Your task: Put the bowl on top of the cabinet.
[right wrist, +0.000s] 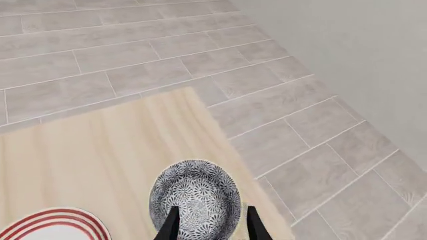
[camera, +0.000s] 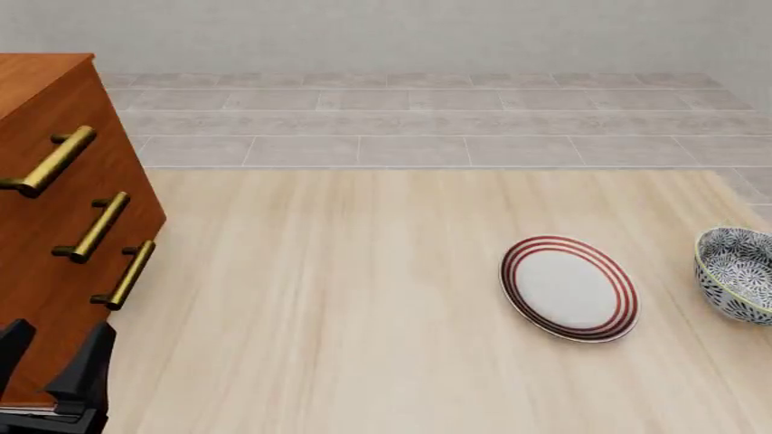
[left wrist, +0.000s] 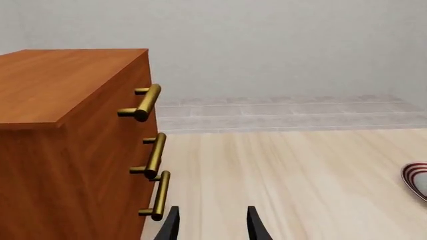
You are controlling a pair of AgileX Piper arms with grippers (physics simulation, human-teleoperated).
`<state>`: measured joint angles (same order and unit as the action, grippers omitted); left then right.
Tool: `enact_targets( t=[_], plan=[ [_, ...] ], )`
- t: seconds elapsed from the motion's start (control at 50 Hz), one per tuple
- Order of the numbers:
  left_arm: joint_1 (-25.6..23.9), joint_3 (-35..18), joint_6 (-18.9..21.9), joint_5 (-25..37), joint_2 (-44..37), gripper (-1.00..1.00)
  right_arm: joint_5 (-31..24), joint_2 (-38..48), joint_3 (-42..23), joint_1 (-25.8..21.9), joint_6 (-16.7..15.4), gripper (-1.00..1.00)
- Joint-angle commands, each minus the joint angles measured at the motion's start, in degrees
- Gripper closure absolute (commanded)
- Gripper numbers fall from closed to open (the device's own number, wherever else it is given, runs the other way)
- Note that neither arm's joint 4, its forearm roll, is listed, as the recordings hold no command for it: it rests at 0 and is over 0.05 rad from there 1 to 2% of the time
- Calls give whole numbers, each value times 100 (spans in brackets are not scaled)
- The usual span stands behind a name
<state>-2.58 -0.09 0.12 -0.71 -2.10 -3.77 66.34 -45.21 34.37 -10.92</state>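
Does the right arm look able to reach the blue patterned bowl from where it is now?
Probably yes. The right gripper is open, with the bowl just ahead of its fingertips and nothing between them. The red-ringed plate lies beside the bowl, apart from it.

The cabinet (camera: pixel 72 226) is smooth reddish-brown wood with shiny brass-like handles (camera: pixel 49 163), the table (camera: pixel 362 307) pale matt wood grain, the bowl (camera: pixel 736 271) and plate (camera: pixel 567 289) seemingly glazed ceramic, the floor (camera: pixel 422 117) dull grey tile.
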Motion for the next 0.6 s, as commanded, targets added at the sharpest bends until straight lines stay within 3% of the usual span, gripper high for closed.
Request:
enact_targets(
  t=[0.02, 0.6],
  plan=[
    [-2, -1, 5, -2, 4, -100, 152, 290, -20, 267, -114, -100],
    [40, 0, 59, 5, -23, -100, 509, 1302, -274, 818, -133, -100]
  ],
)
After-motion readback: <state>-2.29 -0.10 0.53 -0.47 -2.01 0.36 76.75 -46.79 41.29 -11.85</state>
